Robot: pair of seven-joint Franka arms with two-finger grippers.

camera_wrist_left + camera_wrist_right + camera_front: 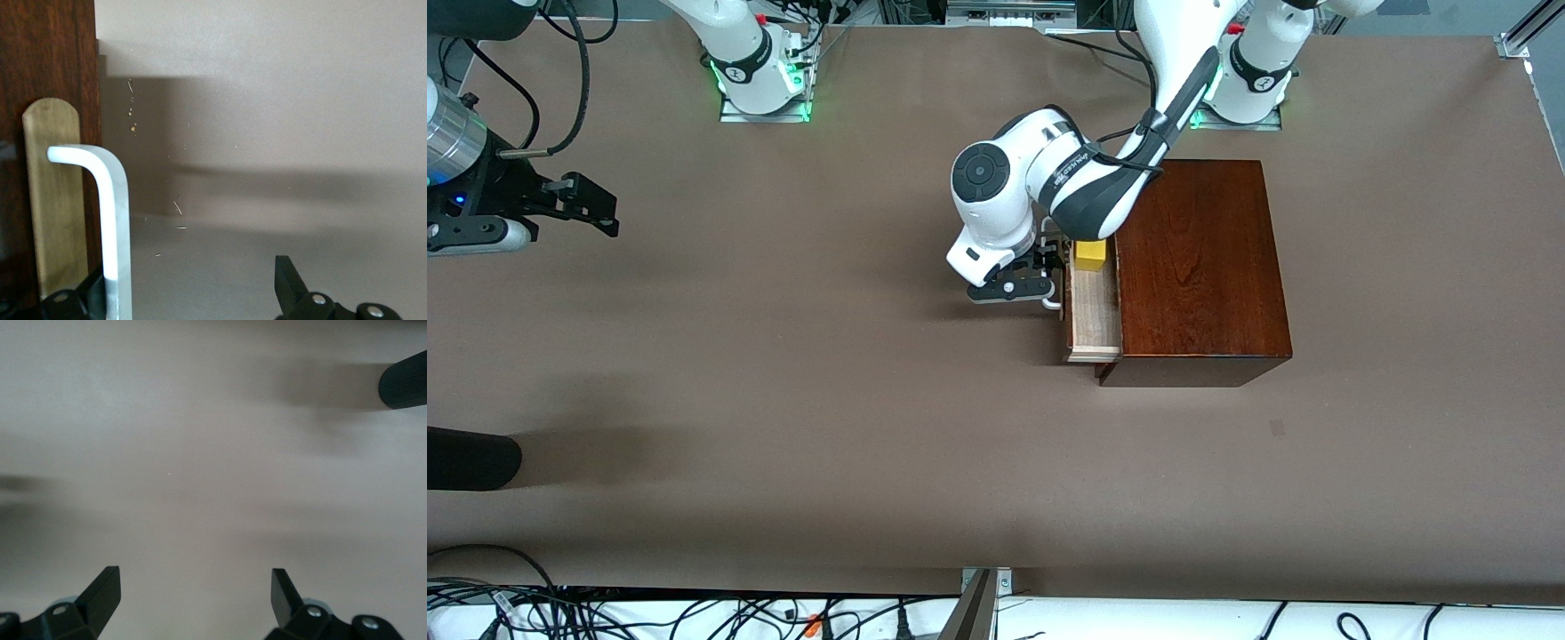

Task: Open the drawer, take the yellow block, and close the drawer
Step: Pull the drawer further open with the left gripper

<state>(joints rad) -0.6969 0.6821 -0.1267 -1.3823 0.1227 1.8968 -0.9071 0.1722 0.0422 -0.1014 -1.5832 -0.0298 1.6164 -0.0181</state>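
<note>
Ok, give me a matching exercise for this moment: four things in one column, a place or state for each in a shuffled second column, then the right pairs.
Things:
1. drawer
2. yellow block
3. left tool
4. right tool

Places or states:
A. open, at the white handle in front of the drawer
B. partly pulled out of the wooden box
C. open, over bare table at the right arm's end, arm waiting
D. lying inside the drawer

Pairs: 1-B, 2-D, 3-A, 4-C
</note>
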